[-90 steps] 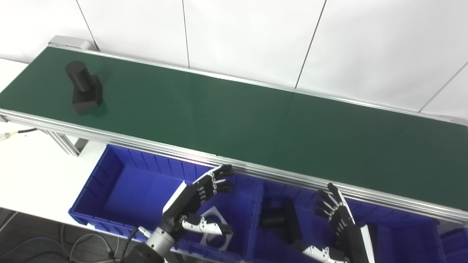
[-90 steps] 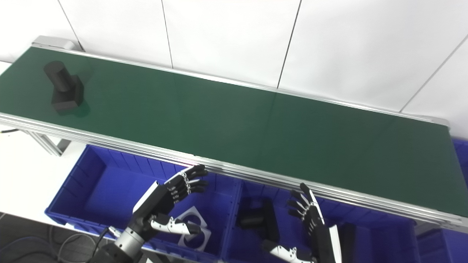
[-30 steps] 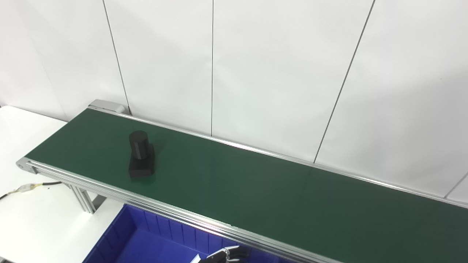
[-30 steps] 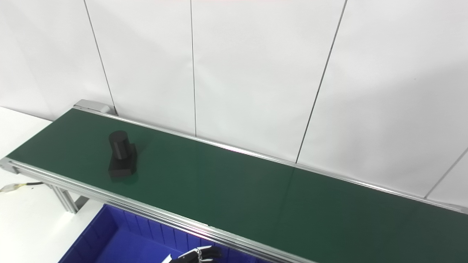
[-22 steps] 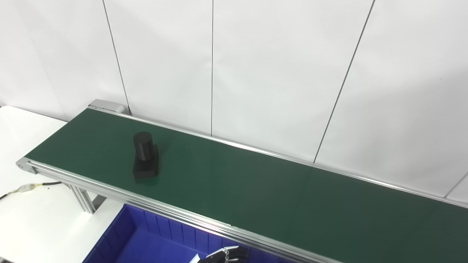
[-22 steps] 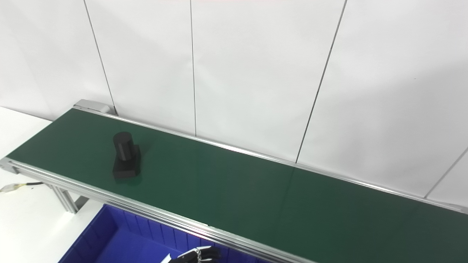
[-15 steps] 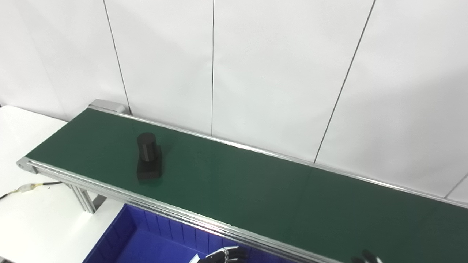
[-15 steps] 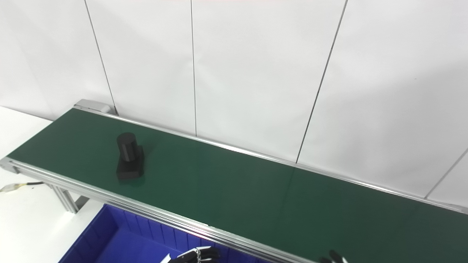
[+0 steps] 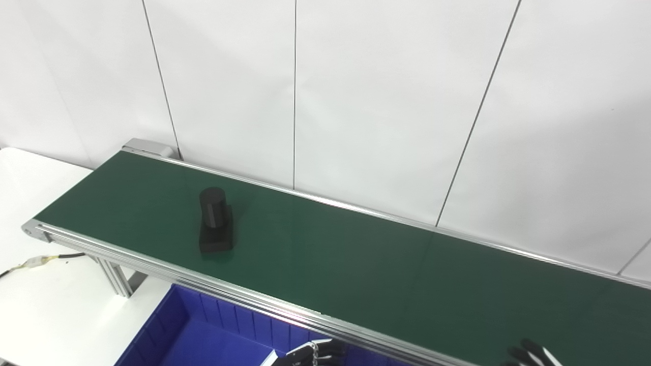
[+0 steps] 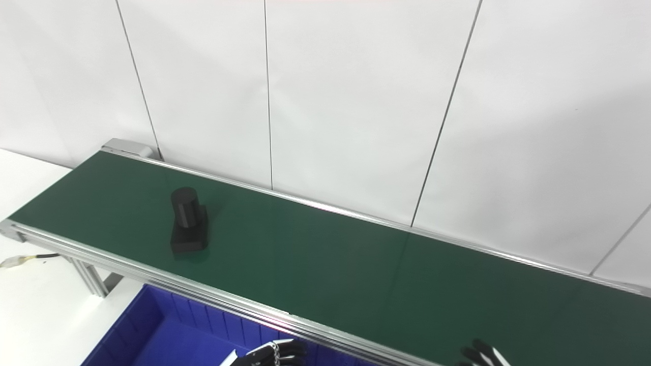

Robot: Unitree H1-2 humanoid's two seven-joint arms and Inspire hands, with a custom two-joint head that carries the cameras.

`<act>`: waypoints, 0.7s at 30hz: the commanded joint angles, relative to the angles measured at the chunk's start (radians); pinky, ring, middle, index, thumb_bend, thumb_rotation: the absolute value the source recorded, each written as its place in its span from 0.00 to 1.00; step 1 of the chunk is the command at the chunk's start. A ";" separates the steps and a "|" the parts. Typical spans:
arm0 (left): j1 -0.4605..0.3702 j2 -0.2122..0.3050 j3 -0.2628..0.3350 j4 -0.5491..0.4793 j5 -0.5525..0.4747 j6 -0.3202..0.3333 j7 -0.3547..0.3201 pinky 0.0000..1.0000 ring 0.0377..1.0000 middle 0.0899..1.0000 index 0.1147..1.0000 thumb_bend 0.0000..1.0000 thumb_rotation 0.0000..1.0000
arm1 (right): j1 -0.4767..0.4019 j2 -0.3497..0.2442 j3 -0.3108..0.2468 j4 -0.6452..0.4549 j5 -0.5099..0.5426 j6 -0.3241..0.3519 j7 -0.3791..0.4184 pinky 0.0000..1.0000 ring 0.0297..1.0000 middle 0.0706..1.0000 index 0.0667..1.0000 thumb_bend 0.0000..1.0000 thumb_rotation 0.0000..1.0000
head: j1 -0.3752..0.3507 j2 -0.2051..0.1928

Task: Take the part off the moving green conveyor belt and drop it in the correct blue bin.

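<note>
The part (image 9: pixel 215 226), a black piece with an upright cylinder on a squarish base, stands on the green conveyor belt (image 9: pixel 356 264) near the belt's left end, closer to the near edge than to the far edge, with nothing touching it. The belt runs slantwise from the far left corner toward the right, framed by aluminium rails (image 9: pixel 244 300) along both long edges. Below the near rail, at the bottom left, the blue bin (image 9: pixel 203 335) shows its ribbed walls and part of its floor. Only the fingertips of the left hand (image 9: pixel 310 353) reach into view at the bottom edge, just under the near rail and over the bin, well apart from the part; whether it is spread or closed cannot be told. The right hand (image 9: pixel 529 354) also shows only its fingertips, at the bottom right by the belt's near edge, and its state cannot be told either. A white panelled wall (image 9: pixel 386 101) rises behind the belt
</note>
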 commanded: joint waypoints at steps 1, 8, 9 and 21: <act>-0.009 -0.003 0.000 -0.022 0.000 -0.041 0.007 0.72 0.77 0.80 0.78 0.96 0.13 | -0.027 0.013 -0.013 -0.043 -0.020 -0.045 -0.012 0.60 0.71 0.77 0.80 0.92 0.36 | -0.004 0.001; -0.013 -0.001 0.004 -0.020 -0.009 -0.041 0.000 0.72 0.77 0.80 0.78 0.95 0.09 | -0.113 0.008 -0.023 -0.024 0.005 -0.010 0.007 0.69 0.79 0.83 0.86 0.85 0.37 | -0.019 0.003; -0.014 -0.001 0.005 -0.018 -0.011 -0.041 0.000 0.72 0.77 0.80 0.78 0.95 0.09 | -0.125 0.012 -0.025 -0.021 0.008 0.003 0.006 0.69 0.79 0.83 0.86 0.84 0.37 | -0.023 0.004; -0.029 0.002 0.008 -0.011 -0.010 -0.041 -0.002 0.71 0.77 0.80 0.79 0.96 0.09 | -0.215 0.018 -0.043 -0.048 -0.036 0.159 0.011 0.75 0.82 0.84 0.87 0.81 0.24 | -0.065 0.013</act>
